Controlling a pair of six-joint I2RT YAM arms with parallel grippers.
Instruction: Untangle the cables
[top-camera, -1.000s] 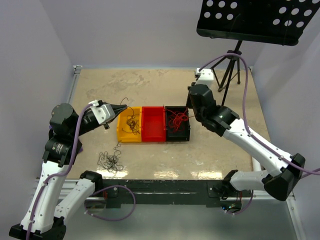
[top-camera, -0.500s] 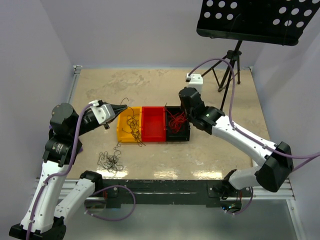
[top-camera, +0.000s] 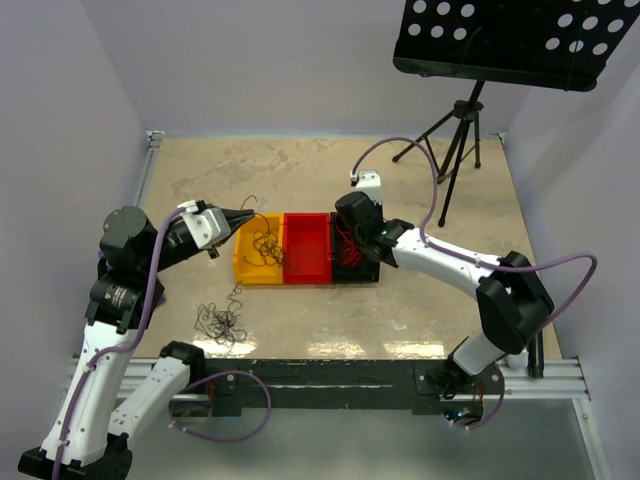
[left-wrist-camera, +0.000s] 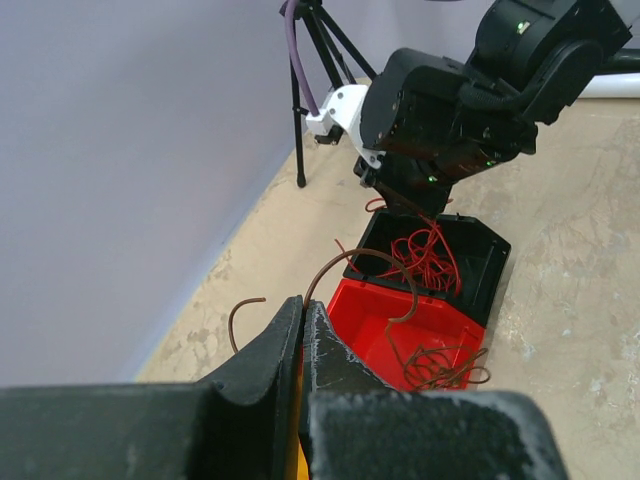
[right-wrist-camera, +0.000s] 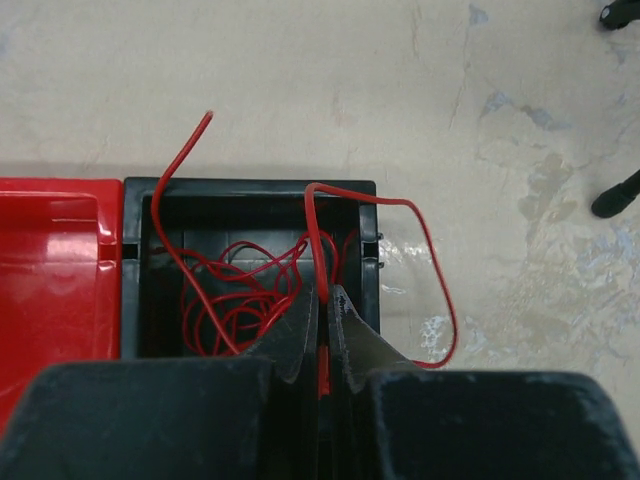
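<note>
Several red cables are lying tangled in the black bin, with the right claw pinching one above it; dark cables are sitting in the yellow bin, a loose clump is lying on the desk, and the left claw is gripping a brown cable

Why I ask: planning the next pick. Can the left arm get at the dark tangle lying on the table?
Probably yes: the tangle lies on the table near that arm's base, nothing in between. But the left gripper is shut on a brown cable; drop that first.
</note>
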